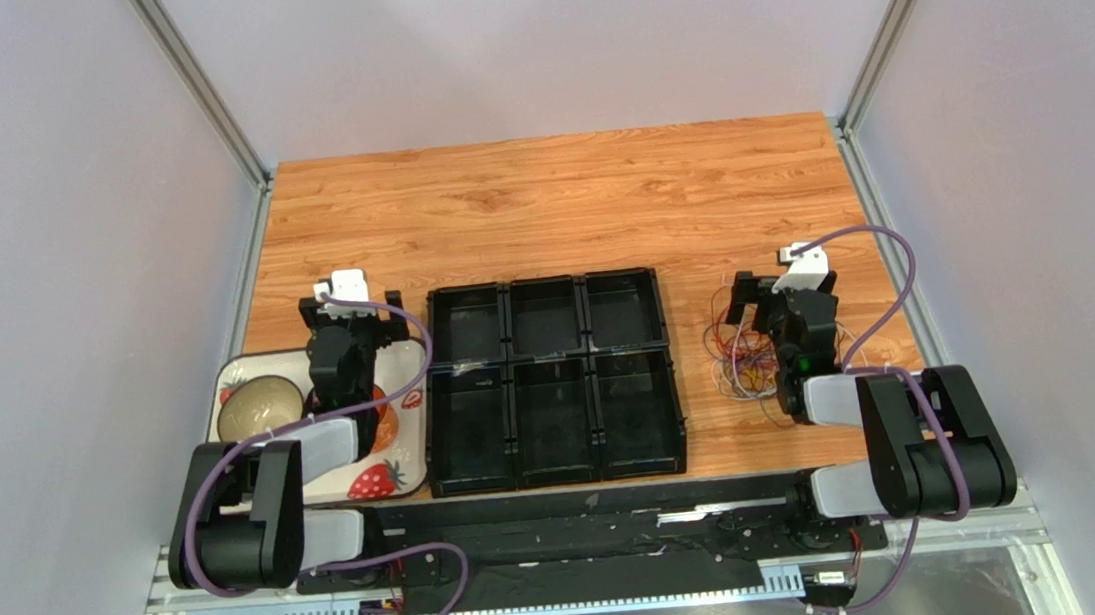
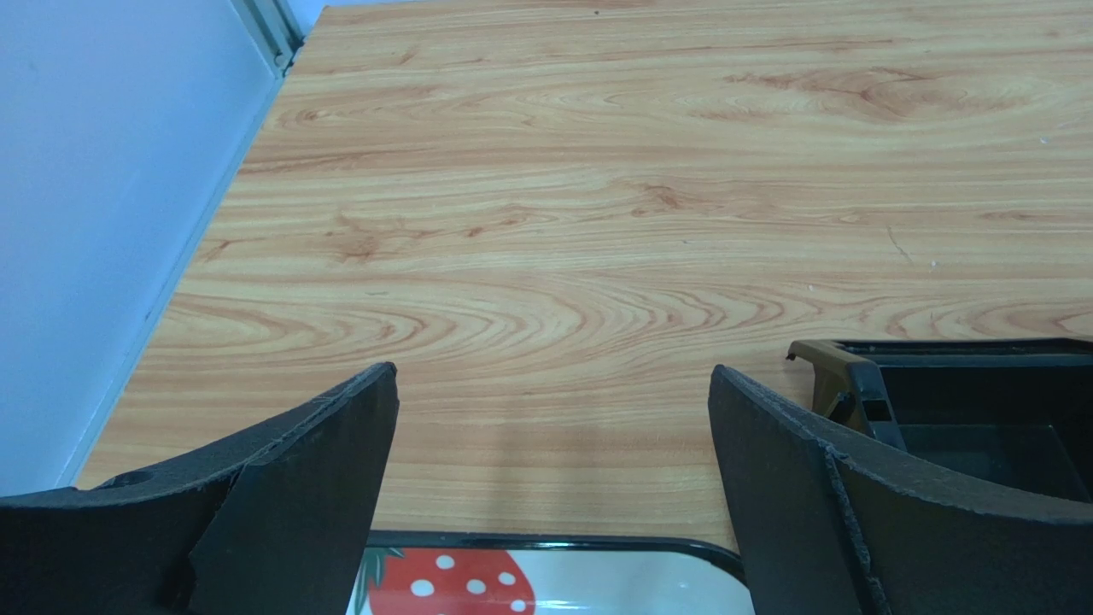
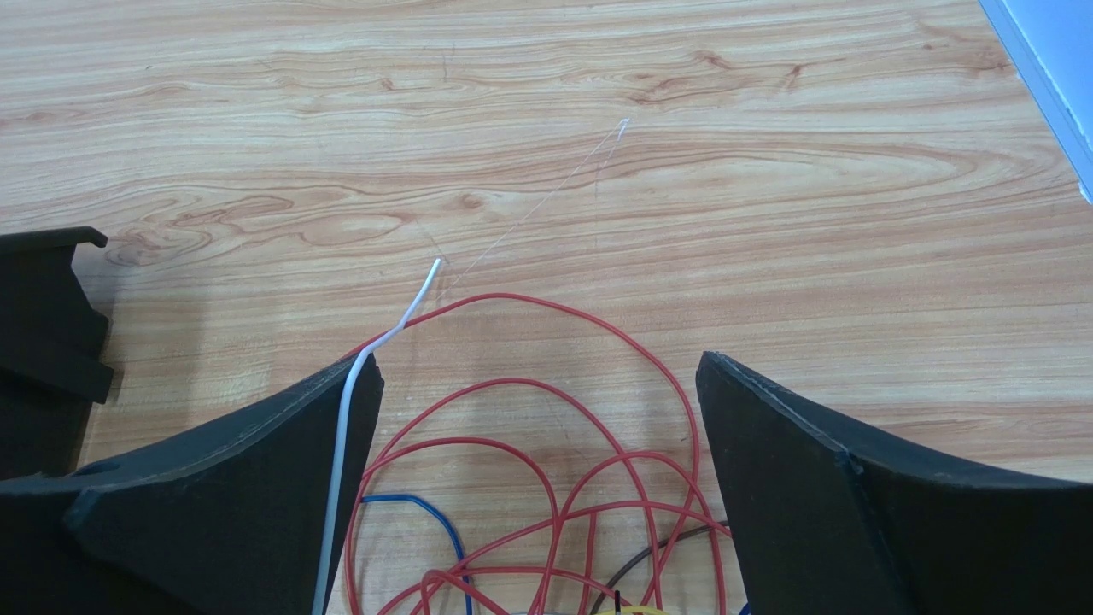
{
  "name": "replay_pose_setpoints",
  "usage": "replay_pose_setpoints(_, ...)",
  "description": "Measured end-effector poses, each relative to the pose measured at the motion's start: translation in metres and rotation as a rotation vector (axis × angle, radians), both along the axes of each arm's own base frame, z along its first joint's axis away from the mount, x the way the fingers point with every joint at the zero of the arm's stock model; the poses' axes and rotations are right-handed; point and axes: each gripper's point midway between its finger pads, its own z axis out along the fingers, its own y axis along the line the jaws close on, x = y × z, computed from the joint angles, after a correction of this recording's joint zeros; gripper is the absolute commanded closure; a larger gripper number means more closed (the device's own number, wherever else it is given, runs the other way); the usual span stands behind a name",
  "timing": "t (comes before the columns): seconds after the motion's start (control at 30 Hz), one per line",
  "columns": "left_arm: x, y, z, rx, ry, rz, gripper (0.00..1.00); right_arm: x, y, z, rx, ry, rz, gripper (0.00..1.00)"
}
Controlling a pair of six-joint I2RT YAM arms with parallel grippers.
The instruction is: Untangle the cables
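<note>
The right fingers (image 3: 821,513) stand wide apart and grip nothing. They hang low over the cables (image 1: 742,352), which lie in one heap on the right part of the surface (image 1: 559,201), between the black compartment tray (image 1: 432,409) and the surface's right edge. In the right wrist view, red loops (image 3: 513,296) overlap one another in the gap between the two fingers. A white cable (image 3: 336,474) runs along the inner side of one finger, though whether it touches that finger cannot be told. A blue cable (image 3: 404,497) bends beneath the red loops, and a dark strand and a trace of yellow show at the lower edge. The left fingers (image 2: 295,500) are likewise spread to their full width and hold nothing. They hover over the far rim of the strawberry-printed plate (image 1: 389,481), which also carries a bowl (image 1: 256,408), and are well apart from the heap. Judged from this layout, the task is at its start: the cables cross in a single tangle, no strand lies apart from the others, and no grasp is established. Every separation appears to remain to be done. A likely first step is to close the right fingers on one outer strand, with the left arm brought across to restrain the remainder.
</note>
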Motion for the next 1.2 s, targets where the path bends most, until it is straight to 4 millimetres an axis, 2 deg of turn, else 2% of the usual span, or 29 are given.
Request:
replay_pose_setpoints(0.43, 0.000, 0.000, 0.000, 0.000, 0.000, 0.000, 0.01, 0.000, 0.000, 0.000, 0.000, -0.002, -0.001, 0.00)
replay_pose_setpoints(0.53, 0.000, 0.000, 0.000, 0.000, 0.000, 0.000, 0.01, -0.001, -0.002, 0.009, -0.004, 0.000, -0.016, 0.00)
replay_pose_setpoints(0.57, 0.000, 0.000, 0.000, 0.000, 0.000, 0.000, 0.01, 0.000, -0.003, 0.017, -0.006, 0.003, -0.022, 0.00)
replay_pose_setpoints(0.63, 0.000, 0.000, 0.000, 0.000, 0.000, 0.000, 0.01, 0.010, -0.004, 0.048, -0.003, -0.006, -0.033, 0.00)
replay_pose_setpoints(0.73, 0.000, 0.000, 0.000, 0.000, 0.000, 0.000, 0.01, 0.030, -0.001, 0.124, 0.003, -0.048, -0.021, 0.00)
replay_pose_setpoints(0.83, 0.000, 0.000, 0.000, 0.000, 0.000, 0.000, 0.01, 0.037, 0.008, 0.196, 0.030, -0.064, 0.019, 0.00)
replay_pose_setpoints(0.93, 0.000, 0.000, 0.000, 0.000, 0.000, 0.000, 0.01, 0.033, 0.018, 0.243, 0.090, -0.054, 0.052, 0.00)
replay_pose_setpoints(0.97, 0.000, 0.000, 0.000, 0.000, 0.000, 0.000, 0.01, 0.031, 0.018, 0.249, 0.145, -0.051, 0.025, 0.06)
replay_pose_setpoints(1.0, 0.000, 0.000, 0.000, 0.000, 0.000, 0.000, 0.01, 0.028, 0.019, 0.245, 0.200, -0.023, -0.003, 0.12)
replay_pose_setpoints(1.03, 0.000, 0.000, 0.000, 0.000, 0.000, 0.000, 0.01, 0.024, 0.019, 0.234, 0.244, 0.026, -0.018, 0.13)
replay_pose_setpoints(1.17, -0.002, 0.005, -0.002, 0.000, 0.023, 0.029, 0.01, 0.011, 0.018, 0.161, 0.371, 0.296, -0.092, 0.11)
replay_pose_setpoints(1.2, -0.006, 0.006, -0.003, 0.001, 0.058, 0.033, 0.01, 0.003, 0.018, 0.136, 0.391, 0.374, -0.118, 0.11)
